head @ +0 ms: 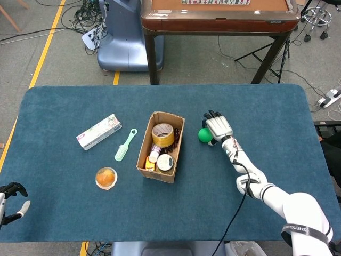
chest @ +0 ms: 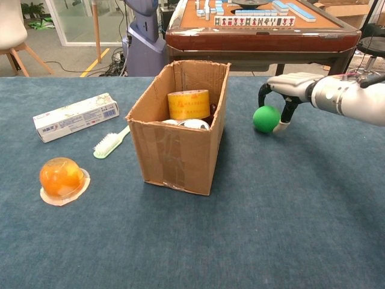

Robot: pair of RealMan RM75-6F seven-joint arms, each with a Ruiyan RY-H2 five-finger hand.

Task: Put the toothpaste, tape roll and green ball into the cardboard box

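Note:
The green ball (head: 203, 135) (chest: 265, 118) lies on the blue table just right of the cardboard box (head: 143, 156) (chest: 177, 150). My right hand (head: 218, 128) (chest: 290, 89) arches over the ball. Its fingers curve down around the far and right sides, and the ball still rests on the cloth. The yellow tape roll (head: 163, 134) (chest: 188, 104) stands inside the box among other small items. The toothpaste carton (head: 99, 132) (chest: 76, 117) lies on the table left of the box. My left hand (head: 11, 198) sits at the table's near left corner, holding nothing, partly cut off by the frame.
A mint scrubbing brush lies between the toothpaste and the box. An orange fruit cup (head: 106, 177) (chest: 61, 179) sits nearer the front left. A brown mahjong table (head: 218, 16) stands beyond the far edge.

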